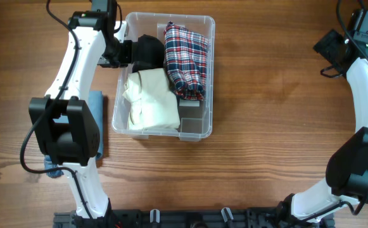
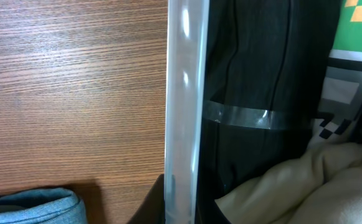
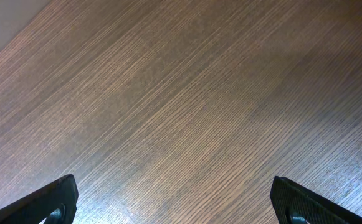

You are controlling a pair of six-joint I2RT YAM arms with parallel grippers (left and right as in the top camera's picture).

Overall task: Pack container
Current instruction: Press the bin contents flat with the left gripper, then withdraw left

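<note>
Overhead view: container (image 1: 194,126) sits on the table (image 1: 272,139), left of centre, already partly packed. Inside: cream cloth (image 1: 151,98) in the near-left part, plaid cloth (image 1: 185,57) along the right side, black cloth (image 1: 147,50) in the far-left corner. Near-right corner of the base is bare, so there is room.

Left gripper (image 1: 128,52) is at the container's far-left wall, gripping its rim, probably to shift the container. Its jaws are nearly shut, with the rim between them.

Right gripper (image 3: 174,205) is well away on the right over bare table, jaws spread wide, holding nothing.

Blue cloth (image 1: 100,101) lies on the table just beside the container's left wall, under the left arm, not yet packed. Judgement: most of the way done; the black cloth needs settling and the blue one likely goes in next.
</note>
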